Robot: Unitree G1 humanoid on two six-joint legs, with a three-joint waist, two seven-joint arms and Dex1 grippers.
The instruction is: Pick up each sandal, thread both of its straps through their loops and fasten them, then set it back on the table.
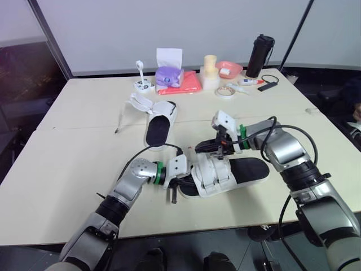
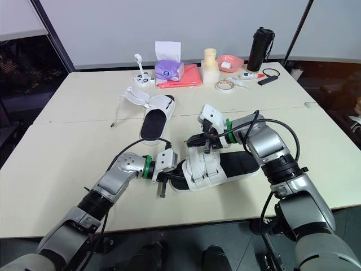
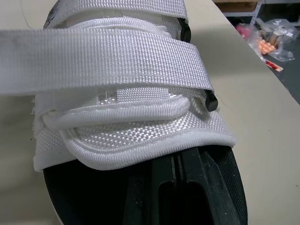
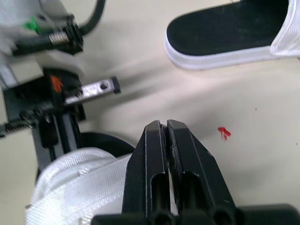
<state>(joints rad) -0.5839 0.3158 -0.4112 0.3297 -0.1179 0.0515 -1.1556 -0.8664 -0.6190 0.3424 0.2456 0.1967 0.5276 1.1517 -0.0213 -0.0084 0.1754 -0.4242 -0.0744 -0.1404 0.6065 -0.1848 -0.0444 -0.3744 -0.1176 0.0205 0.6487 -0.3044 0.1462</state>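
Honestly, the mid-frame sandal (image 1: 248,169) looked light, straps (image 3: 108,61) floppy; your left gripper (image 3: 175,160) and right gripper (image 4: 165,126) had jaws pressed together; grip the sole.

This looks like a lab or test room with an office feel. A pale surface (image 1: 79,147) of joined tables stands before blank white wall panels (image 1: 169,28) in dark frames. Along its far edge sit loose props: a tissue box (image 1: 168,73), tape roll (image 1: 225,91), black tumbler (image 1: 260,56) and pink bowl (image 1: 229,69).

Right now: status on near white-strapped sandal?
Left gripper shut at toe of white-strapped black-soled sandal. Right gripper shut by straps. On table; nothing blocking.
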